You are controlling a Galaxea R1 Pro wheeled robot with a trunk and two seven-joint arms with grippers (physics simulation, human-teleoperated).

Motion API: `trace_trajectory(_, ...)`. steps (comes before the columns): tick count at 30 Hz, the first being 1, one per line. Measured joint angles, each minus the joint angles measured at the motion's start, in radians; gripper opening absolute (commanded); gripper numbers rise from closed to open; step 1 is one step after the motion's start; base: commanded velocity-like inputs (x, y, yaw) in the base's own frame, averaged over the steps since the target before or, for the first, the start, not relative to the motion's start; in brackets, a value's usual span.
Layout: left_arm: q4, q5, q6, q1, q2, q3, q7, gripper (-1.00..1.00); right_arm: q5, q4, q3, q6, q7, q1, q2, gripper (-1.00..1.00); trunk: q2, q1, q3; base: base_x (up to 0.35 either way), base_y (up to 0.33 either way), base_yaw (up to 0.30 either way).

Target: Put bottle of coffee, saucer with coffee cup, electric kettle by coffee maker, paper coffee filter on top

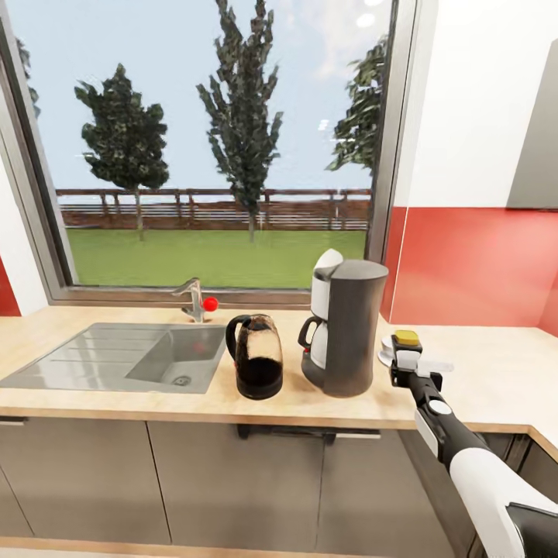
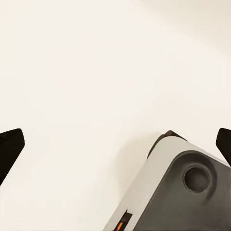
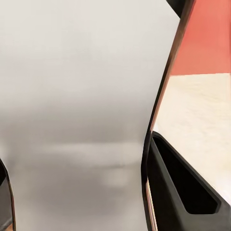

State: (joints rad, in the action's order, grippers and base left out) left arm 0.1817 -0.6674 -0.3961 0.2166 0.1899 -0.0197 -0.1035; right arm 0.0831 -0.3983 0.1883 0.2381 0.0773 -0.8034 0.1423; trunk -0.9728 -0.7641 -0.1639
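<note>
The grey coffee maker (image 1: 347,325) stands on the countertop (image 1: 480,387), with a white rounded piece (image 1: 328,260) at its top that may be the paper filter. The dark glass electric kettle (image 1: 256,356) stands just left of it. Right of the maker lies a white saucer (image 1: 384,354) with a yellow-topped white container beside it. My right gripper (image 1: 405,359) is beside the saucer, with its fingers around the container. In the right wrist view the right gripper's fingers are on either side of the pale container. The left gripper (image 2: 115,144) is open over pale floor.
A steel sink (image 1: 124,356) with a red-knobbed tap (image 1: 198,301) is set in the counter at the left, under a large window. A red backsplash (image 1: 473,263) closes the right corner. Bare counter lies right of the saucer. The robot's base (image 2: 178,192) appears in the left wrist view.
</note>
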Motion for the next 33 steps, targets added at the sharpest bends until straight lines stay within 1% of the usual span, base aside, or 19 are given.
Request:
trace_trajectory(3, 0.0, 0.0, 0.001, 0.0, 0.0, 0.0, 0.0, 1.0, -0.012, 0.0, 0.0, -0.002, 0.0, -0.001, 0.0, -1.0, -0.021, -0.012, -0.009, 0.0, 0.0, 0.0)
trace_trajectory(7, 0.0, 0.0, 0.0, 0.0, 0.0, 0.0, 0.0, 1.0, -0.015, 0.0, 0.0, -0.003, 0.001, -0.001, -0.001, -1.0, -0.049, -0.027, -0.022, 0.0, 0.0, 0.0)
trace_trajectory(15, 0.0, 0.0, 0.0, 0.0, 0.0, 0.0, 0.0, 1.0, -0.009, -0.001, 0.0, -0.026, 0.008, -0.006, -0.003, -1.0, -0.105, -0.058, -0.047, 0.0, 0.0, 0.0)
trace_trajectory(20, 0.0, 0.0, 0.001, 0.0, 0.0, 0.0, 0.001, 1.0, -0.006, -0.003, -0.002, -0.054, 0.015, -0.008, -0.006, -1.0, -0.14, -0.077, -0.063, 0.0, 0.0, 0.0)
trace_trajectory(33, 0.0, 0.0, 0.001, 0.0, 0.0, 0.0, 0.0, 1.0, -0.005, -0.003, -0.002, -0.056, 0.016, -0.009, -0.01, -1.0, -0.231, -0.127, -0.104, 0.0, 0.0, 0.0)
